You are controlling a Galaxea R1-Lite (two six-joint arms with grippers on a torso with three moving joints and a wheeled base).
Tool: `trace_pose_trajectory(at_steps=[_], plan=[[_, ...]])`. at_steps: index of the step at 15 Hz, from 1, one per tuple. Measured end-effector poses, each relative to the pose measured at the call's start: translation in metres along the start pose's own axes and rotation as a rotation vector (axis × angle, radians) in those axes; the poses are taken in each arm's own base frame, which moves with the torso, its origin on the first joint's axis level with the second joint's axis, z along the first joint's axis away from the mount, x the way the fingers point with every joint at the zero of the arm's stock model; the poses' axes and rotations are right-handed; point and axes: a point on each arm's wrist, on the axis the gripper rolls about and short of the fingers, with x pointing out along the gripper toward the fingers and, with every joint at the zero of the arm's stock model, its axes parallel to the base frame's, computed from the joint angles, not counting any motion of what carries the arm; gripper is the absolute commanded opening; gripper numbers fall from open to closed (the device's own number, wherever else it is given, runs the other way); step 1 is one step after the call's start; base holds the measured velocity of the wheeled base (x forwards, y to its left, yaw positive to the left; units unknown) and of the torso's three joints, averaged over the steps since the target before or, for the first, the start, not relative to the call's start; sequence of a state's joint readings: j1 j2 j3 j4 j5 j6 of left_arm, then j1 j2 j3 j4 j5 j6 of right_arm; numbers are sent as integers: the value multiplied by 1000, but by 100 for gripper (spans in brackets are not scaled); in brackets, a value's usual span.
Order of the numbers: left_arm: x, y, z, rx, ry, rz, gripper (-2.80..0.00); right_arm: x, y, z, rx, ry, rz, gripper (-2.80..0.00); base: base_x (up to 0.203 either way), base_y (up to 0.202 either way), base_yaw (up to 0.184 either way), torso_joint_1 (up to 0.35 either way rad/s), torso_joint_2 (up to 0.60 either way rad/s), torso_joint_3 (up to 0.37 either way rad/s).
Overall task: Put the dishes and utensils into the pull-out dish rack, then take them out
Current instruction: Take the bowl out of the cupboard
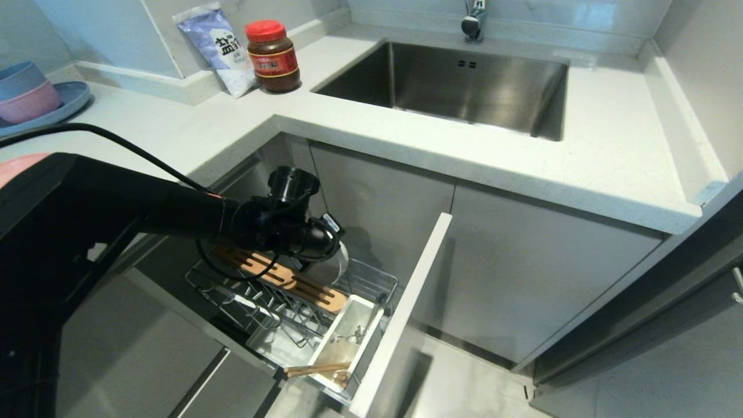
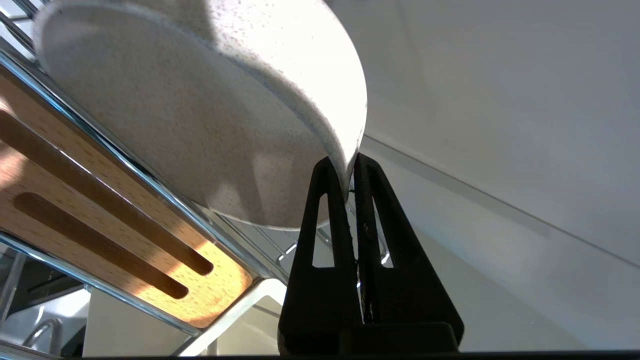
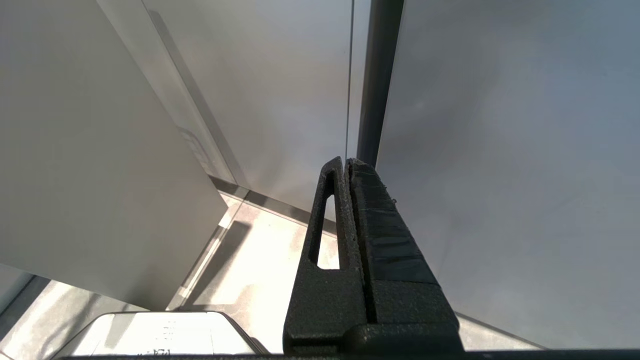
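pale bag (image 1: pixel 217 49) printed with large character 盐

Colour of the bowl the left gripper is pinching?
Cream-white with fine dark speckles; bowl shows best in the left wrist view.

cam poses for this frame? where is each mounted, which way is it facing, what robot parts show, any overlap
Head: on the head, facing forward and down at the counter, sink and open dish rack; left arm shows.
Left wrist: behind the left hand, shut on the cream bowl rim beside the wooden strip.
Right wrist: behind the shut right hand, facing cabinet panels and floor.
Shared: head and left wrist both show the bowl and wooden strip.
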State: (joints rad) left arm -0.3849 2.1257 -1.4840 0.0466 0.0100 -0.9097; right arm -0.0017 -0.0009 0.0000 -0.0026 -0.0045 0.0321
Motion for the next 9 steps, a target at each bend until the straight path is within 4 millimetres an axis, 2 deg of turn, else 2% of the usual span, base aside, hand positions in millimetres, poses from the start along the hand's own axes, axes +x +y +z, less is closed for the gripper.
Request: trace_pose_trajectory(at_steps=[4,9], plan=[[-6,-3,-2,3,0,-9,-280,0,0,0,0,0,0,-280,0,0,0,0,0,0],[-36,-13,-3,10,-23,-62,-280,0,0,0,0,0,0,-280,0,0,0,0,0,0]])
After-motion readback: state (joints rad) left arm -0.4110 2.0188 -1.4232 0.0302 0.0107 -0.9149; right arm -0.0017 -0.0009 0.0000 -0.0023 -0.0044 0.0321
